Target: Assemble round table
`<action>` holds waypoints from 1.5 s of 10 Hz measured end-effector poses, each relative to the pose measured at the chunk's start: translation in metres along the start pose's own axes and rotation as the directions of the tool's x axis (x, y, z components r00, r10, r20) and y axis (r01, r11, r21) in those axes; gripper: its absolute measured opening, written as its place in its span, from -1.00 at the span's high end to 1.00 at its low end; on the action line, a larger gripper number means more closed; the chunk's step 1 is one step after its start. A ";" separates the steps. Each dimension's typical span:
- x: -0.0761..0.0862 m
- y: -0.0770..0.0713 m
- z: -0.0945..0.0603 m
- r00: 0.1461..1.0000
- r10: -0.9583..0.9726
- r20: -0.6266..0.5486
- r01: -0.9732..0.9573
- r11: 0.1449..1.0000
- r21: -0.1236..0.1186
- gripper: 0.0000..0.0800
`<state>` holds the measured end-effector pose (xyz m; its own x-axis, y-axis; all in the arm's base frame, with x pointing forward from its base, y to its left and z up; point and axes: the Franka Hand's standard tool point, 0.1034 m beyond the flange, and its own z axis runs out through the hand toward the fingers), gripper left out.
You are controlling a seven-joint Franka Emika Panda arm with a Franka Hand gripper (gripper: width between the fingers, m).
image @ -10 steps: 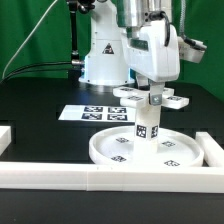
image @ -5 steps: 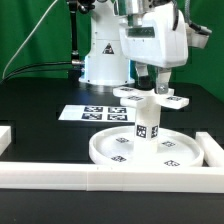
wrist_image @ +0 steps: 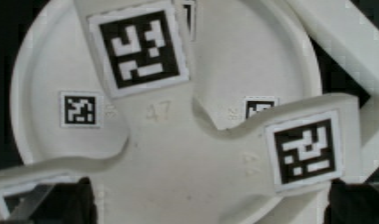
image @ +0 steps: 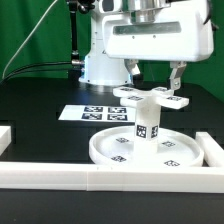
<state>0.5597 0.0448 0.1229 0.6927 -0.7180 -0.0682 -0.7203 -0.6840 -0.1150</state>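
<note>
The round disc [image: 115, 150] lies flat on the black table. The short thick leg [image: 147, 127] stands upright in its middle. The cross-shaped foot piece [image: 150, 97] sits on top of the leg. My gripper [image: 153, 75] is open and empty just above the foot, one finger [image: 132, 70] on each side of it and clear of it. In the wrist view the foot piece [wrist_image: 136, 45] with its large tags fills the frame over the disc [wrist_image: 70, 140]. My gripper [wrist_image: 207, 205] shows only as two dark fingertips [wrist_image: 61, 200] far apart.
The marker board [image: 90, 113] lies behind the disc toward the exterior view's left. White border rails run along the front [image: 100, 179], at the right [image: 212, 150] and the left [image: 5, 136]. The arm's base [image: 105, 55] stands at the back.
My gripper has let go of the foot piece, risen off it and turned broadside to the exterior camera, with fingers spread. The foot, leg and disc stay in place.
</note>
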 end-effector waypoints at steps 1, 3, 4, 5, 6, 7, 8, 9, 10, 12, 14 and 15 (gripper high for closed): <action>0.002 -0.002 -0.001 0.988 -0.154 -0.012 0.154 0.988 -0.013 -0.62; 0.003 -0.001 0.000 0.962 -0.273 -0.010 0.273 0.962 -0.016 -0.62; 0.003 -0.001 0.000 0.937 -0.349 -0.009 0.349 0.937 -0.017 -0.62; 0.003 -0.001 0.000 0.919 -0.395 -0.008 0.394 0.919 -0.018 -0.62; 0.005 0.000 0.000 0.851 -0.525 -0.005 0.524 0.851 -0.024 -0.62; 0.005 -0.002 -0.002 0.785 -0.619 -0.006 0.619 0.785 -0.037 -0.62; 0.004 -0.004 -0.002 0.754 -0.657 -0.005 0.657 0.753 -0.041 -0.62; 0.003 -0.005 -0.003 0.678 -0.735 -0.002 0.734 0.677 -0.051 -0.62; 0.001 -0.007 -0.003 0.632 -0.775 0.002 0.774 0.631 -0.051 -0.62; 0.004 -0.007 0.000 0.444 -0.896 0.032 0.896 0.442 -0.045 -0.62; 0.003 -0.013 0.002 0.252 -0.966 0.047 0.966 0.249 -0.063 -0.62; 0.003 -0.013 0.002 0.194 -0.980 0.051 0.980 0.190 -0.062 -0.62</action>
<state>0.5716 0.0516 0.1217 0.8417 0.5377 0.0489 0.5392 -0.8417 -0.0272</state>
